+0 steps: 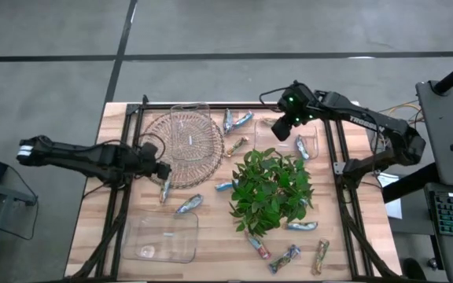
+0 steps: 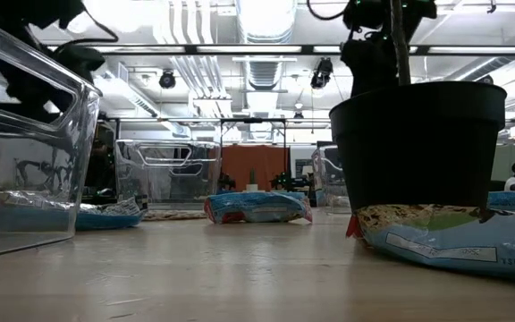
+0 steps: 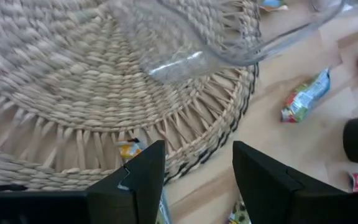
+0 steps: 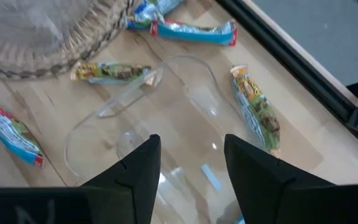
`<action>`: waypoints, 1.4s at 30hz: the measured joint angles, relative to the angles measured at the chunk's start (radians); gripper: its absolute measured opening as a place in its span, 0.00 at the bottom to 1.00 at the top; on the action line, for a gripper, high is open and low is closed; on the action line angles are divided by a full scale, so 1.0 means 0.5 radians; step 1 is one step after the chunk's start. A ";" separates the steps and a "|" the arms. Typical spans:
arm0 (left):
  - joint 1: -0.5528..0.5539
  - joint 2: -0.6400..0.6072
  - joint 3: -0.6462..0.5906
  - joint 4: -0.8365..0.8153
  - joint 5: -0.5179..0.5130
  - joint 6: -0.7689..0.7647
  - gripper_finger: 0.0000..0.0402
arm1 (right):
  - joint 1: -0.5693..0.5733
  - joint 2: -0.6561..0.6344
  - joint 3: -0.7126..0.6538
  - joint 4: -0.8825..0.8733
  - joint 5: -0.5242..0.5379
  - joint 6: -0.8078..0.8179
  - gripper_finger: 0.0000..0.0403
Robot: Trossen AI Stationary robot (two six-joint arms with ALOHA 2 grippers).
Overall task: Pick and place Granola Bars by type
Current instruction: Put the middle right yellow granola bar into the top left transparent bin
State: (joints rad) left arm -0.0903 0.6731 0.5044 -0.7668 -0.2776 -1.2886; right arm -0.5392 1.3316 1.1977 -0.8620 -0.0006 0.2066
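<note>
While your left gripper [image 1: 162, 169] hovers with fingers parted and nothing between them at the woven mat's [image 1: 181, 148] near edge, the bar [image 1: 165, 189] just beneath lies lengthwise away from the mat; closing early could snag the weave. Your right gripper [image 1: 283, 130], likewise parted and unloaded, hangs beyond the plant [image 1: 270, 189], where descending could knock the clear container [image 4: 142, 118].

The wooden table [image 1: 219, 236] carried a woven mat [image 1: 183, 148], a potted plant [image 1: 271, 191], clear bins at its near-left [image 1: 163, 237] and far-right [image 1: 296, 141], and granola bars [image 1: 189, 204] scattered around the plant, several just beside the mat's edge
</note>
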 joint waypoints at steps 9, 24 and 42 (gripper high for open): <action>-0.225 0.008 -0.154 0.013 -0.237 -0.360 0.42 | 0.024 -0.560 -0.445 0.366 -0.001 0.119 0.42; -0.285 0.072 -0.279 0.138 -0.436 -0.621 0.42 | 0.176 -1.415 -1.198 0.821 -0.017 0.389 0.42; -0.287 0.100 -0.300 0.194 -0.437 -0.611 0.42 | 0.214 -1.799 -1.704 0.977 0.000 0.615 0.42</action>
State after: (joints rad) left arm -0.2337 0.7233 0.3546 -0.6701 -0.4961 -1.5942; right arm -0.4320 0.4321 0.3456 -0.3737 -0.0004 0.5142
